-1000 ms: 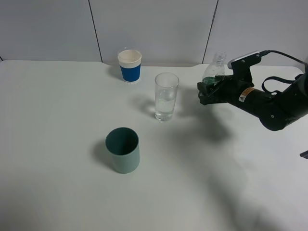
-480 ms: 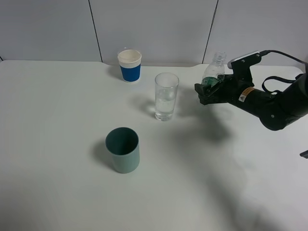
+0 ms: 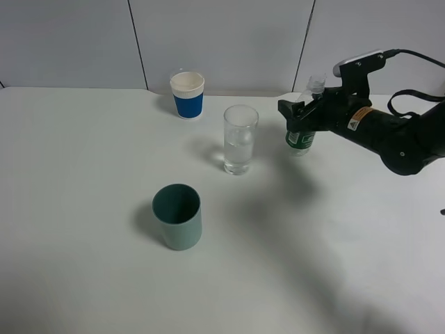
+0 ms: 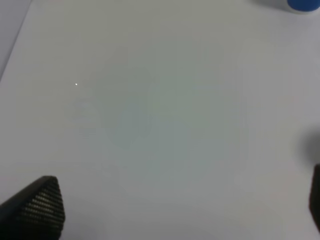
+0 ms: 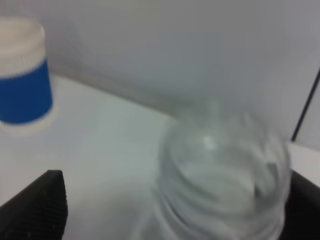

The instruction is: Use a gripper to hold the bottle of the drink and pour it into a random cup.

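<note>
As the high camera looks down on the white bench (image 3: 90,209), it takes in three drinking vessels, one bottle and one arm. The vessels are a blue-and-white paper cup (image 3: 188,94) at the back, a tall clear cylindrical drinking glass (image 3: 240,139) with a thick base near the middle, and a squat teal-green opaque cup (image 3: 178,216) nearer the front, all upright and well apart. The small clear plastic bottle (image 3: 302,132) stands to the right of the glass, near it but not touching, its green label low on the body and its narrow neck leaning slightly to the right. The black right pincer (image 3: 297,115) with a yellow-and-white sticker and black cables sits at the bottle's upper body; from this view I cannot tell whether its jaws press the bottle or stand just clear of it.

The left wrist camera shows only bare bench, two dark tips of the left pincer (image 4: 180,210) at opposite lower corners, spread wide with nothing between them, and a sliver of the paper cup's blue band (image 4: 302,4) at the edge.

The right wrist camera brings what the high view lacks: the bottle's ribbed, clear upper part (image 5: 222,170) close and blurred, lying between two dark jaw tips at the far corners of the picture. A gap of bench shows between one tip and the bottle, so the jaws stand parted. The paper cup (image 5: 22,72) stands beyond.
</note>
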